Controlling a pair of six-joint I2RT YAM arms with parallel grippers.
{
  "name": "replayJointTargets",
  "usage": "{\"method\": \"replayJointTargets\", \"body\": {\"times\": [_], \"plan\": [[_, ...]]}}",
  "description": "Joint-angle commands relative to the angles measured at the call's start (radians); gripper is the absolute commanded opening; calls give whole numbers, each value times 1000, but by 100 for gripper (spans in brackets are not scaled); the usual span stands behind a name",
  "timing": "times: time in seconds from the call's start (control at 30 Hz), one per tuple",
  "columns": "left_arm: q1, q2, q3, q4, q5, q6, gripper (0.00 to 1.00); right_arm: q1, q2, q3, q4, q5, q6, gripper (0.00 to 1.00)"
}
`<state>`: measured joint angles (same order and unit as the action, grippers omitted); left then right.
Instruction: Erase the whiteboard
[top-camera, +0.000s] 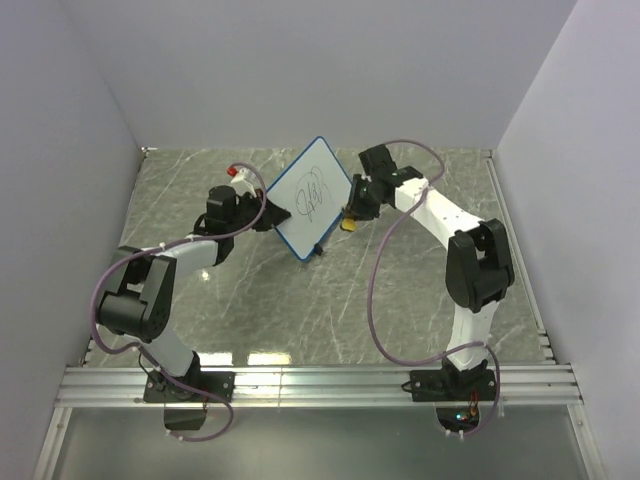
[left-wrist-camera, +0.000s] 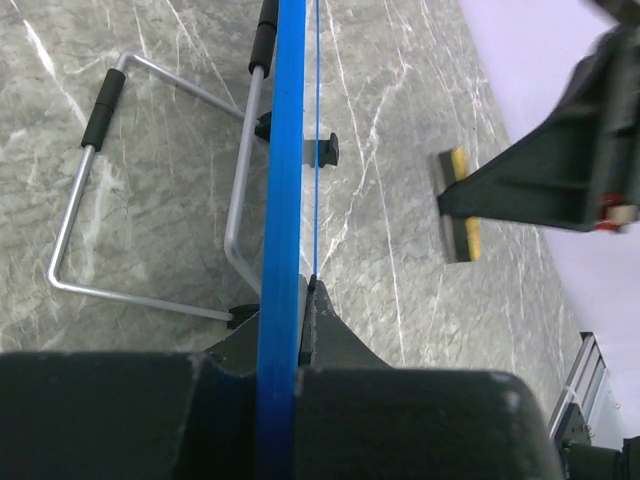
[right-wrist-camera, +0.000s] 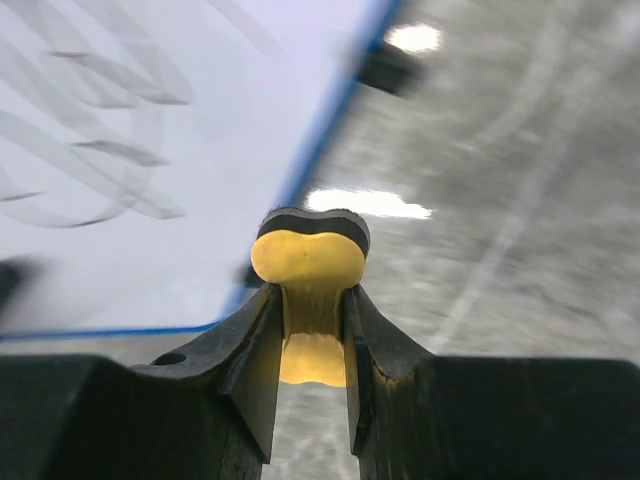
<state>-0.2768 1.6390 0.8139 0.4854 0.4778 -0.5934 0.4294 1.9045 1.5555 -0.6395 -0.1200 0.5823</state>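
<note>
At L fingers (left-wrist-camera: 335, 342), whiteboard (top-camera: 312, 198) edge; R fingers (right-wrist-camera: 250, 360), eraser (right-wrist-camera: 308, 262).

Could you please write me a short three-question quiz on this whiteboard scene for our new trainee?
1. True or false: the black scribble has already been wiped off the whiteboard.
2. What does the right tool grip? A) a cloth B) a yellow eraser C) nothing
3. Fill in: the left tool is shut on the whiteboard's ____ frame.
Key: 1 false; 2 B; 3 blue.
</note>
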Motion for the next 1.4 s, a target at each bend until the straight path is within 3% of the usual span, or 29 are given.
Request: {"method": "replayJointTargets", "body": {"times": [0.0, 0.53, 0.73, 0.87, 1.13, 1.37], "plan": [[-27, 79, -79, -370, -45, 41, 0, 6, -65, 55, 112, -177, -9, 0], [-67, 120, -116, -370, -67, 3, 0, 144, 237, 434, 147, -369, 100, 0], [-94, 116, -119, -380, -68, 14, 0, 157, 297, 463, 173, -371, 149, 0], [-110, 122, -119, -393, -59, 20, 0, 152, 297, 430, 179, -353, 149, 0], [-127, 99, -130, -401, -70, 18, 0, 82, 228, 161, 251, -316, 166, 0], [-127, 101, -133, -403, -68, 15, 0, 42, 229, 101, 160, -279, 65, 0]]}}
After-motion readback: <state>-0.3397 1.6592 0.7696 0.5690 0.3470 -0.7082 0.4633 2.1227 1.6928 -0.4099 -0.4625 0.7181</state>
